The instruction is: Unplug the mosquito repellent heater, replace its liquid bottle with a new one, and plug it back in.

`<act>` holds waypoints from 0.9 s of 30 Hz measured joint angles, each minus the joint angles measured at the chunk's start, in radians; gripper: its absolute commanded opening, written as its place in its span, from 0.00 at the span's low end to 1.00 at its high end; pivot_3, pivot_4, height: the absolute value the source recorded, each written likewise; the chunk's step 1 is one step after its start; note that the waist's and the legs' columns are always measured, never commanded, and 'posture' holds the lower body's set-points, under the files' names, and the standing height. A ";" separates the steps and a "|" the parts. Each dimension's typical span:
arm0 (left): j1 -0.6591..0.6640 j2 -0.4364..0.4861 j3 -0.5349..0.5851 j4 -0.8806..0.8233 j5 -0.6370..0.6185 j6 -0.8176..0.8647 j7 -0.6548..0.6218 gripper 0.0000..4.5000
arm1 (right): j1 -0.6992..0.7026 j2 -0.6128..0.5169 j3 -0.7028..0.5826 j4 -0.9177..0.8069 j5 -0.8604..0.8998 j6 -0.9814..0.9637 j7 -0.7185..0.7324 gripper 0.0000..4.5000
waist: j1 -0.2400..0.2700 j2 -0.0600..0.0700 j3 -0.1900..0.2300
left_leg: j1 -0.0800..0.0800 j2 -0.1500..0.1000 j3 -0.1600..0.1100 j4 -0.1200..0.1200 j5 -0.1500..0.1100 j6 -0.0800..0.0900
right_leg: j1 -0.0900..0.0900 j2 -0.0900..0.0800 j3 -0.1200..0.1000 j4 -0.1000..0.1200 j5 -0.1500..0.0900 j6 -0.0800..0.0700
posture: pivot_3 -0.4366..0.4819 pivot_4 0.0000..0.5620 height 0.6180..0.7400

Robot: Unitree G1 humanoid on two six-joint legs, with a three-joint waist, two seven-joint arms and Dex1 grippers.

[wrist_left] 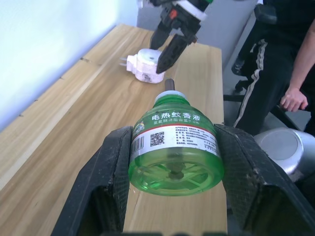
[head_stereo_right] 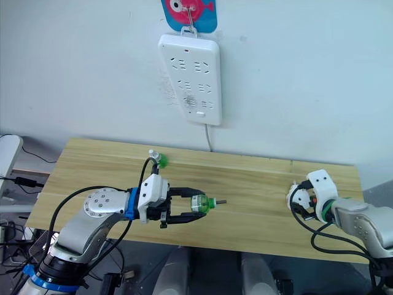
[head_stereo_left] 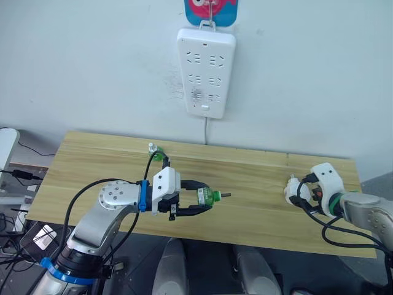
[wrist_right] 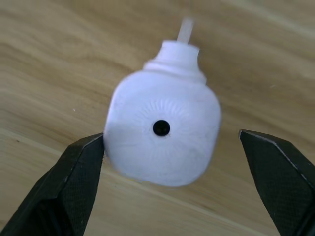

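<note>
A: Where is the heater [head_stereo_left: 293, 191]?

B: At the right of the frame, lying on the wood surface [head_stereo_left: 252, 215]. It is not in the power strip [head_stereo_left: 206, 72] up on the wall, so it is already unplugged.

A: Is the right tool [wrist_right: 172, 162] holding it?

B: Not really. Its fingers are spread wide. One finger touches the side of the heater, and the other is well apart from it.

A: And the left tool [wrist_left: 172, 184]?

B: It is closed on a green bottle [wrist_left: 174, 147], squeezing it from both sides. The bottle lies sideways with its thin tip aimed at the heater, but they are well apart.

A: So which step is this?

B: I think the old bottle is out, and the new one is not yet picked up. Another small green thing [head_stereo_left: 156, 153] sits near the back of the surface. It may be the new bottle, but I cannot tell.

A: What comes next?

B: I think the right tool must leave the heater and take the bottle from the left one.
</note>
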State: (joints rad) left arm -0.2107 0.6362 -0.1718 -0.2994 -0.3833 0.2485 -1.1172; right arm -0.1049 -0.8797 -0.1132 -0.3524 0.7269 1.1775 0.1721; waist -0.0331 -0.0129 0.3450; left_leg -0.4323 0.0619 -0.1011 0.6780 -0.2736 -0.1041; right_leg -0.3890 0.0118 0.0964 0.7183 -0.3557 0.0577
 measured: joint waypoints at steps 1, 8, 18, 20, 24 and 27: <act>0.001 -0.005 0.000 0.000 0.001 -0.001 0.004 0.50 | 0.015 0.000 -0.031 -0.026 0.004 0.021 0.000 1.00 | 0.000 0.000 0.000 | 0.000 0.000 0.000 0.000 0.000 0.000 | 0.000 0.000 0.000 0.000 0.000 0.000 | 0.37 0.62 0.65; 0.003 -0.110 0.003 0.002 0.020 -0.047 0.095 0.50 | 0.052 0.025 -0.321 -0.238 0.117 0.160 0.041 1.00 | -0.006 0.000 0.000 | 0.001 0.000 0.000 0.000 0.000 0.000 | 0.001 0.000 0.000 0.000 0.001 0.000 | 0.33 0.60 0.65; -0.014 -0.362 -0.038 0.080 0.127 -0.194 0.308 0.50 | 0.001 0.537 -0.255 -0.352 0.693 -0.011 -0.341 1.00 | -0.030 -0.001 -0.001 | 0.000 -0.001 0.000 0.001 0.000 0.000 | 0.001 -0.001 0.000 0.001 0.001 0.001 | 0.32 0.58 0.65; -0.022 -0.385 -0.042 0.081 0.136 -0.194 0.333 0.50 | -0.014 0.601 -0.183 -0.352 0.766 -0.087 -0.443 1.00 | -0.033 -0.001 -0.001 | 0.000 -0.001 0.000 0.001 0.000 0.000 | 0.001 -0.001 0.000 0.002 0.001 0.001 | 0.33 0.58 0.65; -0.023 -0.404 -0.058 0.081 0.143 -0.194 0.364 0.50 | -0.032 0.627 -0.093 -0.348 0.828 -0.203 -0.552 1.00 | -0.037 -0.001 -0.001 | 0.000 -0.001 0.000 0.001 0.002 -0.002 | 0.001 -0.001 0.000 0.002 0.002 0.001 | 0.33 0.57 0.65; -0.022 -0.407 -0.059 0.077 0.143 -0.192 0.380 0.50 | -0.032 0.629 -0.046 -0.339 0.831 -0.268 -0.582 0.96 | -0.040 -0.001 -0.001 | 0.000 -0.001 -0.001 0.001 0.002 -0.003 | 0.000 0.000 0.000 0.002 0.001 0.001 | 0.34 0.57 0.65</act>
State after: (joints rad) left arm -0.2330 0.2297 -0.2305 -0.2222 -0.2404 0.0567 -0.7376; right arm -0.1373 -0.2504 -0.1589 -0.6913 1.5581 0.9092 -0.4104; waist -0.0727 -0.0137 0.3439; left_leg -0.4322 0.0614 -0.1017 0.6792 -0.2712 -0.1070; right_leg -0.3886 0.0114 0.0962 0.7202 -0.3542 0.0590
